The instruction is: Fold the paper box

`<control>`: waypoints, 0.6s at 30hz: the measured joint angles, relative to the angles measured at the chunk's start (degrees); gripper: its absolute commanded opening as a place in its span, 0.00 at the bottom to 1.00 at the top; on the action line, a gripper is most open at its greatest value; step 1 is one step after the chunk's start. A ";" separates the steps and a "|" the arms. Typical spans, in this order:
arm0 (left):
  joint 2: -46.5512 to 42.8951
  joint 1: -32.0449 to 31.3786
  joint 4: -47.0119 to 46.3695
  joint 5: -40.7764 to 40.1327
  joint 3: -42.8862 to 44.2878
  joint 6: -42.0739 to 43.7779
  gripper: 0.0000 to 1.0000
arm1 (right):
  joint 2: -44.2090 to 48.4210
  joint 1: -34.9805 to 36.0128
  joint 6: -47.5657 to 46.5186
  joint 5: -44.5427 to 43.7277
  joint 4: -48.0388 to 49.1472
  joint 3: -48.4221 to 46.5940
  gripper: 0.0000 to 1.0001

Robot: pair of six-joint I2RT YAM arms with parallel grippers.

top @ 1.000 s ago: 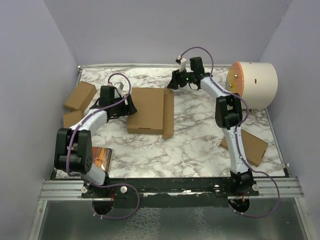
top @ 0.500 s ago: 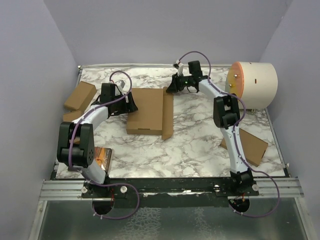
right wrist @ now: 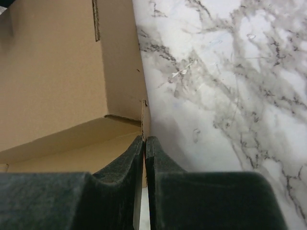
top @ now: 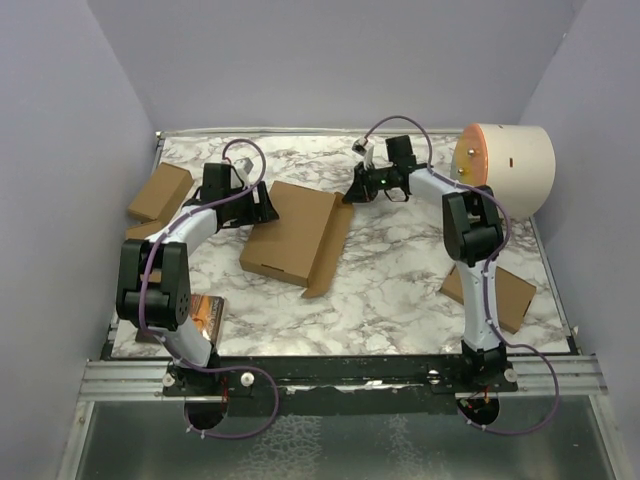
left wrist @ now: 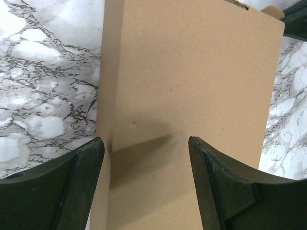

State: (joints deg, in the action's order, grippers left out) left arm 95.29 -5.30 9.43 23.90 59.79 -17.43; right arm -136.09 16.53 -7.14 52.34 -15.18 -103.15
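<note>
The paper box (top: pixel 288 230), a flat brown cardboard mailer, lies skewed in the middle of the marble table (top: pixel 400 270), with a side flap (top: pixel 330 245) standing along its right edge. My left gripper (top: pixel 263 207) is open over the box's far left part. In the left wrist view its fingers (left wrist: pixel 72 187) straddle the lid (left wrist: pixel 187 81) without gripping; the left gripper (left wrist: pixel 145 140) holds nothing. My right gripper (top: pixel 352 190) is at the box's far right corner. In the right wrist view the right gripper (right wrist: pixel 145 137) is shut, the flap's thin corrugated edge (right wrist: pixel 143 112) caught at its tips.
Two small brown boxes (top: pixel 161 192) (top: pixel 145 237) lie at the left edge and another (top: pixel 497 293) at the right. A cream cylinder with an orange end (top: pixel 505 168) stands at the back right. An orange packet (top: pixel 205 314) lies by the left arm's base.
The right gripper has shut on the box's far right corner. The box has turned, its far end swinging right and its near end left. The left gripper stayed open.
</note>
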 measured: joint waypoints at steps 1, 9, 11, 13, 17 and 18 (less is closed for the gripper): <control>-0.02 -0.02 0.04 0.24 0.00 0.02 0.74 | 1.18 -0.02 -0.37 -0.02 0.35 1.75 0.07; -3.32 0.00 0.15 0.72 -0.22 0.74 0.75 | 9.22 -0.04 -2.51 -1.92 4.74 13.84 0.07; -5.44 0.02 0.07 0.66 -0.35 1.29 0.76 | 10.23 -0.04 -2.93 -2.47 5.62 15.67 0.06; -7.74 0.13 -0.35 0.63 -0.66 1.79 0.83 | 11.04 -0.04 -3.28 -2.78 6.29 17.03 0.06; -11.23 1.81 -3.37 2.03 -2.47 1.95 0.85 | 11.96 -0.04 -4.57 -3.19 7.04 18.53 0.06; -11.54 2.51 -4.31 2.82 -3.08 1.62 0.85 | 12.02 -0.04 -4.98 -3.23 7.34 18.78 0.07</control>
State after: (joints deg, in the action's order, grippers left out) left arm 83.74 -2.79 5.13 26.72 56.71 -15.81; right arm -124.07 16.49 -12.12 49.10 -7.84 -84.38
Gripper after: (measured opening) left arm 0.847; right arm 0.066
